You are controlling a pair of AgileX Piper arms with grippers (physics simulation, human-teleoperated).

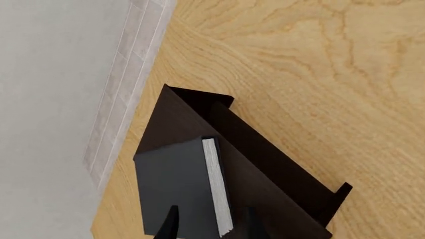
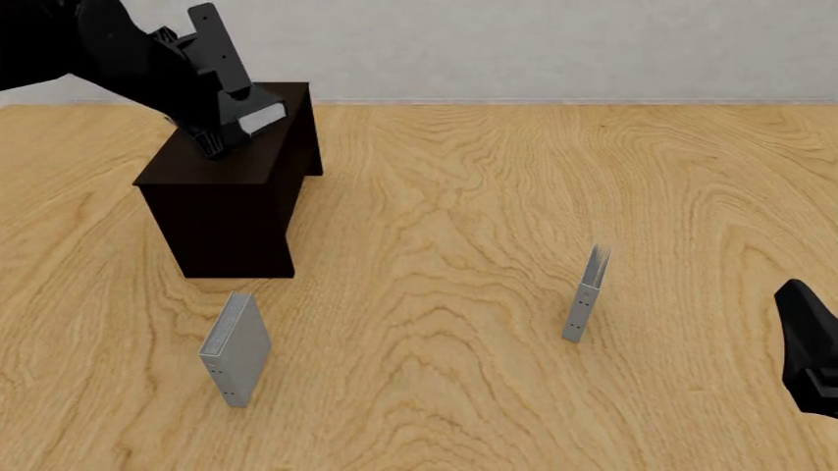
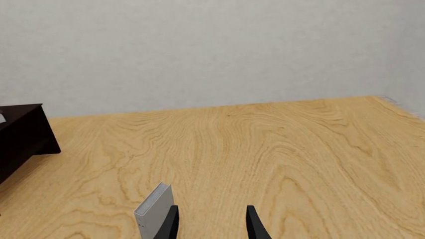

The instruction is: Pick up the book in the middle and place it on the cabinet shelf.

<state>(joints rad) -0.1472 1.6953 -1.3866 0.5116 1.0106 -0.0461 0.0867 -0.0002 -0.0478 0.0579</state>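
The thick black book (image 1: pixel 176 184) with its white page edge lies flat on top of the dark brown cabinet shelf (image 1: pixel 265 164). My left gripper (image 1: pixel 212 226) hovers just above it, and its fingers (image 1: pixel 169 224) are spread as wide as the right gripper's and do not clamp the book. In the front view the left arm reaches over the cabinet shelf (image 2: pixel 223 206) at the far left, with the book (image 2: pixel 262 118) showing as a pale edge by the gripper (image 2: pixel 220 132). My right gripper (image 3: pixel 211 224) stands open low over the table at the near right, holding nothing.
A thin grey book (image 2: pixel 235 348) stands in front of the cabinet. Another grey book (image 2: pixel 587 294) stands at centre right, seen next to the right fingers (image 3: pixel 154 211). A grey wall runs along the table's far edge.
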